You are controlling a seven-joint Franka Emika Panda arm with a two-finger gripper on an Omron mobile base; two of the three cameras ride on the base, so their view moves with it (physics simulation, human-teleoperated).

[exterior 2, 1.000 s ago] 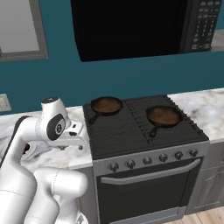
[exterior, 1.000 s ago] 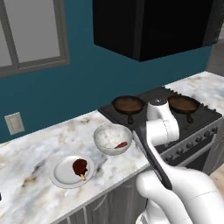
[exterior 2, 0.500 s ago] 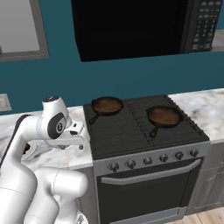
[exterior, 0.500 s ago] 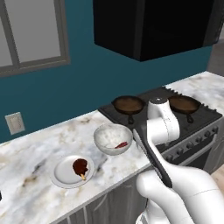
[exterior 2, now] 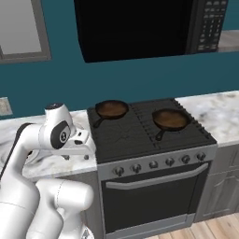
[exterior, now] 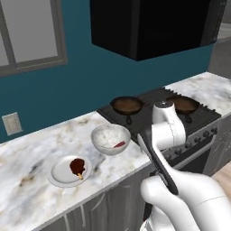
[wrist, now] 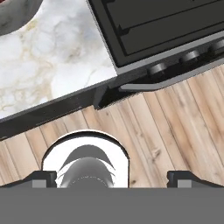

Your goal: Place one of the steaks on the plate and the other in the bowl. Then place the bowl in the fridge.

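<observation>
Base shifted slightly; dark steak point(exterior: 77, 166) points bone-tip toward plate point(exterior: 58, 177) front; end effector point(wrist: 111, 178) spread.

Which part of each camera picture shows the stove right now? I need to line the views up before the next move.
Left base view: the stove is right of centre, beyond the arm, with two skillets on it.
Right base view: it takes the centre, seen front on with its oven door.
Hand view: its near corner sits at the top right, above the wood floor.
Shared landmark: the row of knobs along the stove's front.
</observation>
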